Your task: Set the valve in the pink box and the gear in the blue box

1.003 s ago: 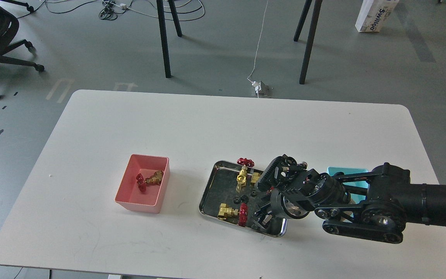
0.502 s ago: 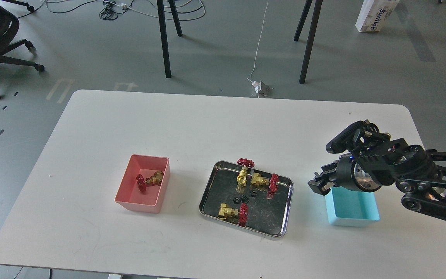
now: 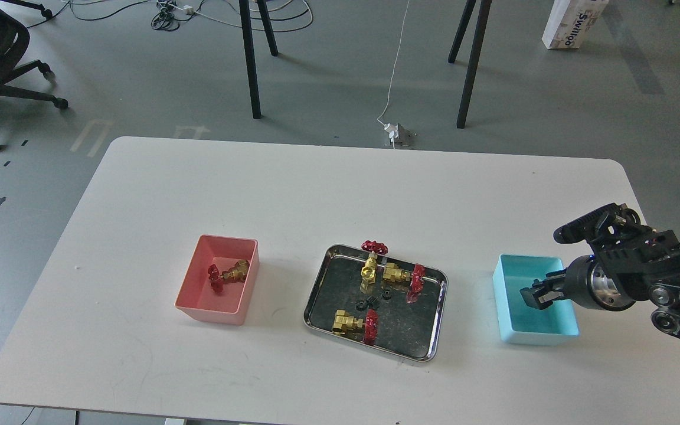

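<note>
Gear [image 3: 373,303] is likely tiny, rigid, light: pinch across its toothed rim. Right gripper [image 3: 532,296] fingers are partly open.

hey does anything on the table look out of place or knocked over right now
One valve in the steel tray looks askew: its red handwheel sticks out over the far rim. The other parts lie inside the tray, and the pink box and blue box sit upright.

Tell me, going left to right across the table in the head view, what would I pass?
pink box with one valve inside → steel tray of valves and small black gears → blue box → the right arm's tool over the blue box.
</note>
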You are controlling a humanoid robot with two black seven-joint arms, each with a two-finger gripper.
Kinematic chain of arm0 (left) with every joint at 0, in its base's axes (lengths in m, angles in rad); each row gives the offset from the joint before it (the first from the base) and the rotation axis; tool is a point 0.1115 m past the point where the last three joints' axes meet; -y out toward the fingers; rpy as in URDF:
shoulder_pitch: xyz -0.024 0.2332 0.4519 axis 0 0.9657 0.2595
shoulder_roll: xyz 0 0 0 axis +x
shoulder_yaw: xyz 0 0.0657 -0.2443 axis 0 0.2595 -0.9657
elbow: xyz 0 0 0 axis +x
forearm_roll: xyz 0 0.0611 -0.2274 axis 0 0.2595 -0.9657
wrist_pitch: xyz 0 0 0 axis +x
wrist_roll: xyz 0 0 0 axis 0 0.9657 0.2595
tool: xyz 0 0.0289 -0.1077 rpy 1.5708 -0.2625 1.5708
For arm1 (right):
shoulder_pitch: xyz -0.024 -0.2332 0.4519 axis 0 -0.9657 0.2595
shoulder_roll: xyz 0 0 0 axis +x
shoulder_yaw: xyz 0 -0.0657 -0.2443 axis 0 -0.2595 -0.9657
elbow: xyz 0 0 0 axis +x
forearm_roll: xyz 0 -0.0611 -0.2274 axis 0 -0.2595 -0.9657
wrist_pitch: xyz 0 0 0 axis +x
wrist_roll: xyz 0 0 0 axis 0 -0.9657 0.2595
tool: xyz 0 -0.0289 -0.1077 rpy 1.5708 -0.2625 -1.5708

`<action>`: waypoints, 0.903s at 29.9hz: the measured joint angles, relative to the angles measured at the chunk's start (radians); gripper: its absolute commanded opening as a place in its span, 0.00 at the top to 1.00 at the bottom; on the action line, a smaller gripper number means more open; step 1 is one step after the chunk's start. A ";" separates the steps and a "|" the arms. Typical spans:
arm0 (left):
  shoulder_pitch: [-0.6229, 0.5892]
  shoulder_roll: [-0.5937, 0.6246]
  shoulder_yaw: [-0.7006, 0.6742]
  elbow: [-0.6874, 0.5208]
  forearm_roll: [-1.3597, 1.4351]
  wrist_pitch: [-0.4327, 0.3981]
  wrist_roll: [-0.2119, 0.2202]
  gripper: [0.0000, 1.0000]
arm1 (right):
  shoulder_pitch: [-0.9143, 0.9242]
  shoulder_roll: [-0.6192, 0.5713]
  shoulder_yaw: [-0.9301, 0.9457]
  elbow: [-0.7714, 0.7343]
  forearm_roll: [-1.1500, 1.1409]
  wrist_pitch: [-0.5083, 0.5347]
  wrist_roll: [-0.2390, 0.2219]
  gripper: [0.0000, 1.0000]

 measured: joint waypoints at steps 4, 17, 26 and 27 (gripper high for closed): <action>-0.001 -0.001 0.001 0.000 0.000 -0.001 0.000 0.05 | -0.021 0.036 0.017 -0.005 0.003 0.000 -0.002 0.27; 0.003 -0.028 0.027 -0.002 0.011 0.000 0.006 0.05 | 0.083 -0.066 0.416 -0.070 0.513 0.000 -0.014 0.16; 0.031 -0.144 0.116 -0.001 0.012 0.007 0.026 0.05 | 0.138 0.156 0.752 -0.532 0.858 -0.246 -0.014 0.04; 0.043 -0.156 0.128 -0.001 0.012 0.007 0.026 0.05 | 0.156 0.193 0.770 -0.585 0.865 -0.300 -0.013 0.03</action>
